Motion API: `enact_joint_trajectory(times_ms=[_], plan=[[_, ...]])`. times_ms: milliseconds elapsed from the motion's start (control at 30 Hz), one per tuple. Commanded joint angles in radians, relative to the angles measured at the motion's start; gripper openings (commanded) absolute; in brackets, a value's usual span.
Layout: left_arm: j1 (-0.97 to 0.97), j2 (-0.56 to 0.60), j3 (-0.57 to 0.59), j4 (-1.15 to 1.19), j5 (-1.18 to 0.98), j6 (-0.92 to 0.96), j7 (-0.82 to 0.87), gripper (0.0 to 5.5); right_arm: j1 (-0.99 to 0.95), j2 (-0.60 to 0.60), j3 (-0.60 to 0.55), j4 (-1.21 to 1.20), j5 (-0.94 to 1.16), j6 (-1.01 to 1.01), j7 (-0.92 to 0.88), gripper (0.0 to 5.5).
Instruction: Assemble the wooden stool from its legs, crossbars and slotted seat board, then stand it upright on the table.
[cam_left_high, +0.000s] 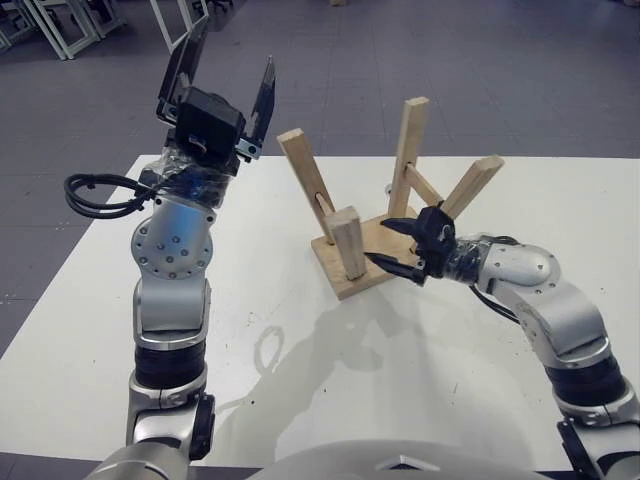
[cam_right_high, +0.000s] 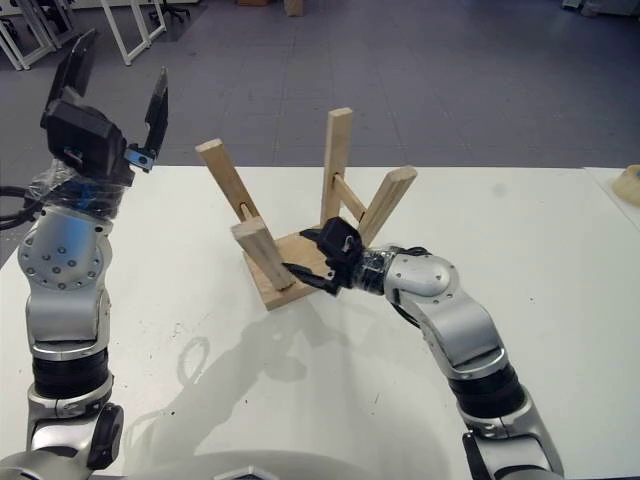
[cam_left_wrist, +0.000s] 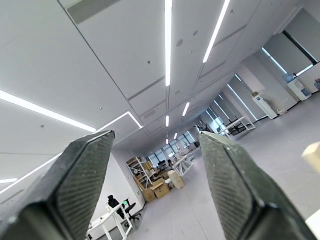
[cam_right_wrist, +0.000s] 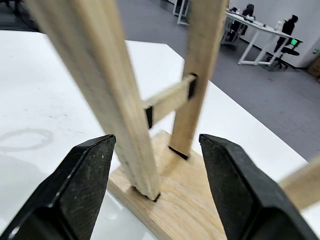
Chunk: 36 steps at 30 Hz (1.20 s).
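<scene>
The slotted seat board (cam_left_high: 343, 278) lies flat on the white tabletop (cam_left_high: 300, 380), with the stool upside down. I count four legs (cam_left_high: 410, 140) standing up out of it, splayed outward. One crossbar (cam_right_wrist: 167, 100) clearly joins two legs; I cannot count the rest.

My right hand (cam_left_high: 376, 241) is held well above the level of the board, just beside the closest leg, fingers spread wide and holding nothing. I cannot tell whether it touches the wood. My left hand (cam_left_high: 235, 45) is raised well above the tabletop's left side, also wide open and empty.

Behind lies grey floor (cam_left_high: 480, 70), and long ceiling light strips (cam_left_wrist: 168, 40) run overhead.
</scene>
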Motion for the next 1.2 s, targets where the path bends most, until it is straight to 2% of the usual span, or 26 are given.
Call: enact_joint_trajectory(times_ms=[33,133,200,367,433,500,600,633,733,933,1200], plan=[[-0.003,0.033,0.032,0.042,-0.049,-0.004,-0.041,3.13,0.002,-0.004,-0.004,-0.035,0.032,0.027,0.009,3.09],[-0.009,0.058,0.089,0.087,-0.142,0.007,-0.086,3.13,0.027,-0.035,-0.03,-0.051,0.071,0.046,0.041,3.09],[0.014,0.088,0.143,0.141,-0.255,0.007,-0.171,3.13,0.068,-0.102,-0.08,-0.051,0.109,0.051,0.098,3.09],[0.172,0.173,0.249,0.299,-0.543,0.032,-0.494,3.13,0.222,-0.313,-0.184,-0.003,0.193,0.021,0.32,3.09],[0.251,0.218,0.232,0.33,-0.604,0.066,-0.633,3.13,0.247,-0.353,-0.225,0.073,0.192,0.0,0.357,3.09],[0.302,0.255,0.208,0.333,-0.646,0.102,-0.736,3.46,0.238,-0.369,-0.242,0.158,0.169,-0.042,0.371,3.13],[0.315,0.312,0.148,0.348,-0.672,0.149,-0.875,3.91,0.184,-0.378,-0.255,0.293,0.138,-0.103,0.393,3.13],[0.291,0.314,0.123,0.371,-0.667,0.151,-0.903,3.91,0.165,-0.379,-0.251,0.328,0.127,-0.122,0.4,3.13],[0.215,0.314,0.073,0.42,-0.662,0.149,-0.959,3.91,0.107,-0.377,-0.242,0.407,0.105,-0.166,0.419,3.13],[0.033,0.339,0.045,0.51,-0.689,0.173,-1.063,3.91,-0.035,-0.38,-0.287,0.529,0.145,-0.231,0.508,3.13],[-0.145,0.276,-0.054,0.65,-0.65,0.149,-1.143,3.91,-0.204,-0.324,-0.253,0.634,0.138,-0.274,0.566,3.13]])
